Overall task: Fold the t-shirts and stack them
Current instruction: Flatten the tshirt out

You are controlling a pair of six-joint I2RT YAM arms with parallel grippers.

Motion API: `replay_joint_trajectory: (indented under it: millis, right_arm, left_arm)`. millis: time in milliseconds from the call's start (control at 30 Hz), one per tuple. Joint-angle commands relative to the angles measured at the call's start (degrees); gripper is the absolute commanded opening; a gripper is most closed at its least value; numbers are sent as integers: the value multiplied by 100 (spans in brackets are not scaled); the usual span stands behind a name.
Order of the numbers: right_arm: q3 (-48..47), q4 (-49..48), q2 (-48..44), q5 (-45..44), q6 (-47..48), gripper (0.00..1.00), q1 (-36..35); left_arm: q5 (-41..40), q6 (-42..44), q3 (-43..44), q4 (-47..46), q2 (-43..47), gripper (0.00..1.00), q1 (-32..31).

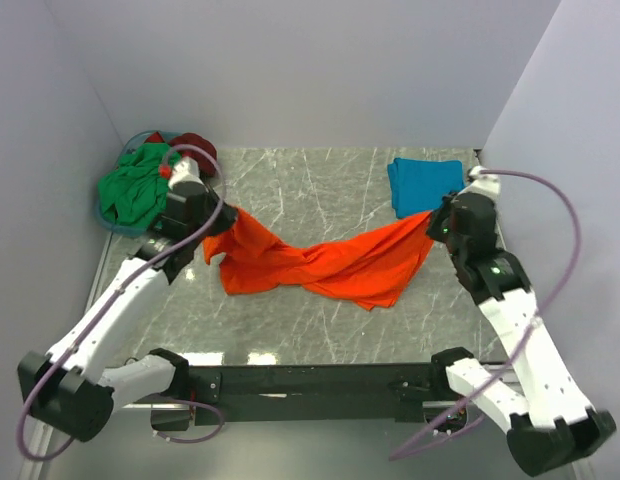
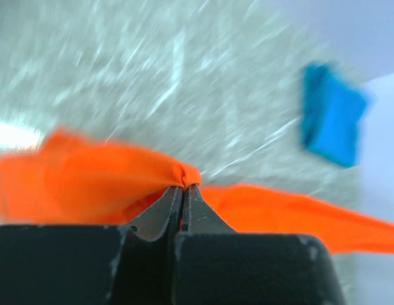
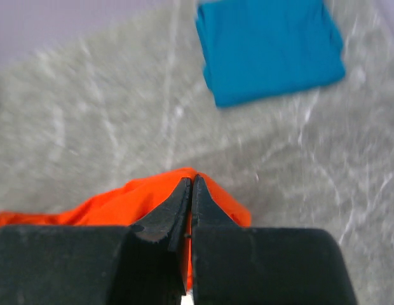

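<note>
Orange t-shirt [image 1: 320, 265] sags onto surface [image 1: 320, 190] between arms. Left jaws and right jaws each clamped on an opposite end, likely stretching it flat for folding. Teal t-shirt [image 1: 425, 183] already folded.

Soft matt orange cloth t-shirt [image 1: 330, 265], glossy veined stone-look table [image 1: 320, 190], left gripper [image 2: 183, 186] seemingly of matt black plastic.

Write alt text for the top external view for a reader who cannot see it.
The left gripper and right gripper pinch opposite ends of an orange t-shirt, its middle sagging onto the marble table. A folded teal t-shirt lies far right; a green shirt and a dark red shirt fill a basket far left.
</note>
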State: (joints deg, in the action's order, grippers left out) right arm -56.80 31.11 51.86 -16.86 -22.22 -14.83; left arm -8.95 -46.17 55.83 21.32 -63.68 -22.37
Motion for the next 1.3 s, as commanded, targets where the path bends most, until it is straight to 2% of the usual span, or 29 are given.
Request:
replay_joint_trajectory:
  millis: [0, 267, 333, 533, 733, 900, 1000, 1033, 1067, 1133, 1267]
  right_arm:
    - [-831, -62, -588, -80, 270, 0, 50]
    - [-2325, 360, -1133, -809, 507, 0, 50]
    - [-2546, 466, -1221, -906, 560, 0, 42]
    - [-3249, 632, -1617, -513, 666, 0, 42]
    - [-3514, 861, -2003, 42, 596, 0, 42]
    - [-3058, 905, -2136, -62, 499, 0, 42]
    - [-2443, 853, -2004, -316, 446, 0, 42]
    - [-2259, 818, -1960, -413, 438, 0, 50]
    - [-1857, 791, -1812, -501, 377, 0, 42]
    - [-1442, 695, -1601, -774, 324, 0, 50]
    - [-134, 186, -751, -767, 69, 0, 94]
  left_arm:
    - [-335, 179, 840, -6, 461, 1, -22]
    - [-1705, 565, 2659, 487, 980, 1, -13]
    - [-1777, 688, 3028, 592, 1068, 1, -13]
    - [-1733, 978, 3644, 593, 1419, 1, -13]
    - [-1873, 1128, 3725, 390, 1885, 1, -13]
    - [-2338, 1163, 3549, 399, 1579, 1, -13]
    - [-2813, 1137, 3303, 329, 930, 1, -4]
    - [-2814, 1085, 3215, 355, 466, 1, 92]
    - [-2692, 1032, 3188, 381, 209, 1, 223]
    - [-1806, 830, 2987, 312, -544, 1, 670]
    - [-715, 812, 2293, -486, -1549, 1, 840]
